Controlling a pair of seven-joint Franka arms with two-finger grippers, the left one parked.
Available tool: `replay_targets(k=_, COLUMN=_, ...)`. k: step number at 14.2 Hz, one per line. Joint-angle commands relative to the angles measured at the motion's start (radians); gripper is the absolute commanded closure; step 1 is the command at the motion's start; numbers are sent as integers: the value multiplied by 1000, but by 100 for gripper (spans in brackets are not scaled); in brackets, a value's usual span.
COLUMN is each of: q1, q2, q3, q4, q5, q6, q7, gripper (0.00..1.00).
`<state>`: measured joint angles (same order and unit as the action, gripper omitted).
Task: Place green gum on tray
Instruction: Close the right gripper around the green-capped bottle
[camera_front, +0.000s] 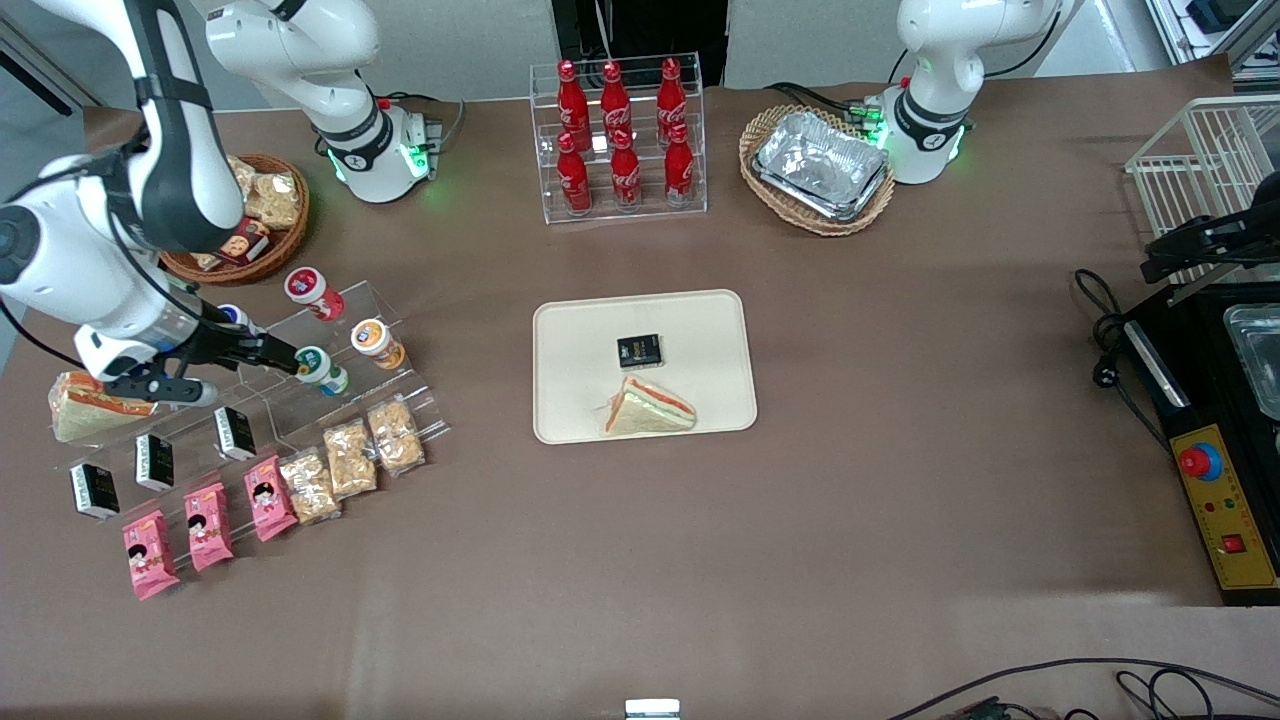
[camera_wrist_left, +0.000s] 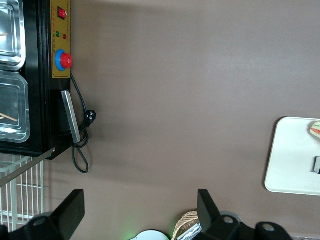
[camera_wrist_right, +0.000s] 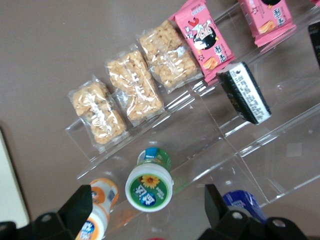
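The green gum (camera_front: 321, 369) sat on the clear stepped rack (camera_front: 330, 395) at the working arm's end of the counter (camera_front: 900, 450), lid tipped up toward the wrist camera, green logo plain to see (camera_wrist_right: 149, 186). And there was the gripper (camera_front: 300, 362), well above the bottle! Its two black fingers (camera_wrist_right: 75, 207) were spread wide, one to each side of the gum below, with a gap showing on both sides, so nothing was gripped. The right arm reached in high from the edge of the counter, wrist bent over a wrapped sandwich (camera_front: 90, 405).

Tight company here: the orange-lidded bottle (camera_front: 376, 343) stood just beside the gum, below one finger, and a blue-lidded bottle (camera_wrist_right: 242, 204) sat below the other finger. A red-lidded bottle (camera_front: 312, 292) lay farther from the front camera. On the lower steps were three bags of puffed snack (camera_front: 350, 459), pink packets (camera_front: 205, 525) and small black packets (camera_front: 160, 462).

The tray (camera_front: 570, 400) lay well apart, mid-counter, carrying a sandwich wedge (camera_front: 648, 408) and a small black box (camera_front: 639, 350), with plenty of bare tray around them. Farther from the front camera stood the cola bottle rack (camera_front: 620, 140).
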<state>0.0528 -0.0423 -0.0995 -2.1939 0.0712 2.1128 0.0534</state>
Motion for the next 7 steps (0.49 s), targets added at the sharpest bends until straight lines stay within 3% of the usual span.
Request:
replay_targets(k=1, q1=9, q2=10, q3=-2, q4=-79, q5=-8, q6=110, q7=-6, gripper=0)
replay_targets(k=7, q1=21, q2=59, q3=0, q4=-86, q5=-8, q6=128, q7=-6, gripper=0)
